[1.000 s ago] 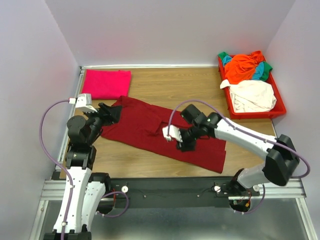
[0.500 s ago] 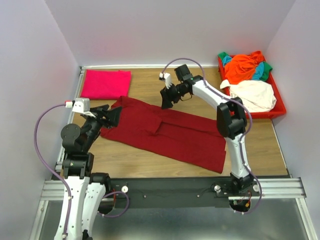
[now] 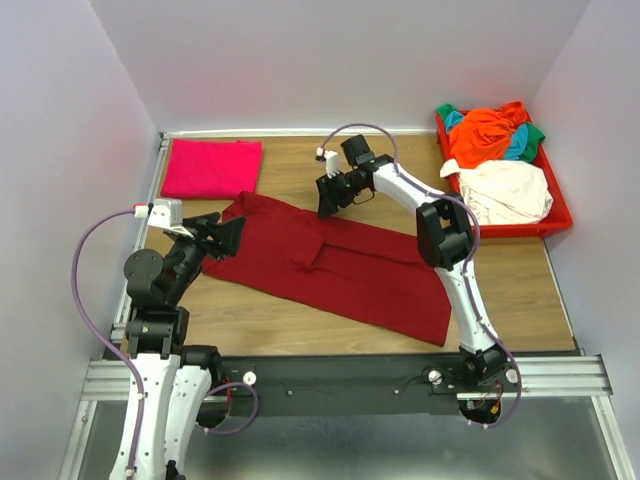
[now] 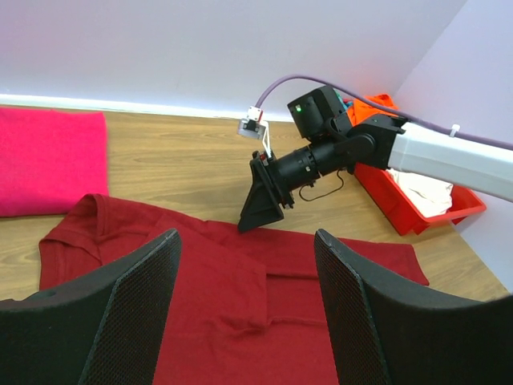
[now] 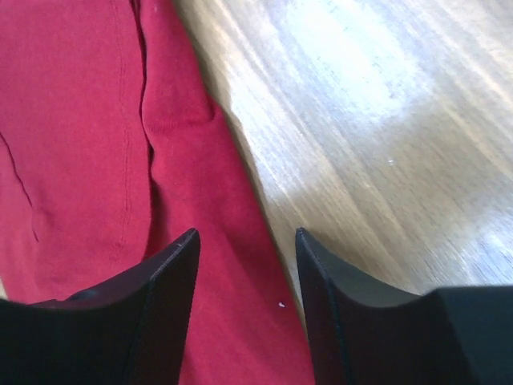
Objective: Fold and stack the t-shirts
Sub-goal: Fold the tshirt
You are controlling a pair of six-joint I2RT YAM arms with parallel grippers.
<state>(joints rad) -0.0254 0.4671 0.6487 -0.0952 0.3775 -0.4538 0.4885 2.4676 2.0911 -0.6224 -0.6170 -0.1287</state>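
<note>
Two arms work at the maroon shirt (image 3: pixel 330 265), which lies spread flat and slanted on the wooden table (image 3: pixel 300 170); a second ago the right gripper (image 3: pixel 327 203) hung over the middle of that shirt, and now it has swung out to the shirt's far edge; the shirt itself lies much as it did. The left gripper (image 3: pixel 228 232) stays at the shirt's left end by the collar, its elbow drawn slightly back toward the base.

The right arm is stretched long across the shirt, wrist bent so the fingers point down at the far edge; its jaws stand apart with nothing pinched, the cloth edge and bare wood showing between them in the wrist view; the tips seem to hover just above the fabric, though contact is hard to judge. The left arm is folded and leans forward, jaws spread wide and empty over the shirt's left end.

A folded pink shirt (image 3: pixel 212 166) lies beyond the maroon shirt's left end; orange (image 3: pixel 485 135) and cream shirts (image 3: pixel 505 190) are heaped in a red tray (image 3: pixel 510 229) beyond its right end.
</note>
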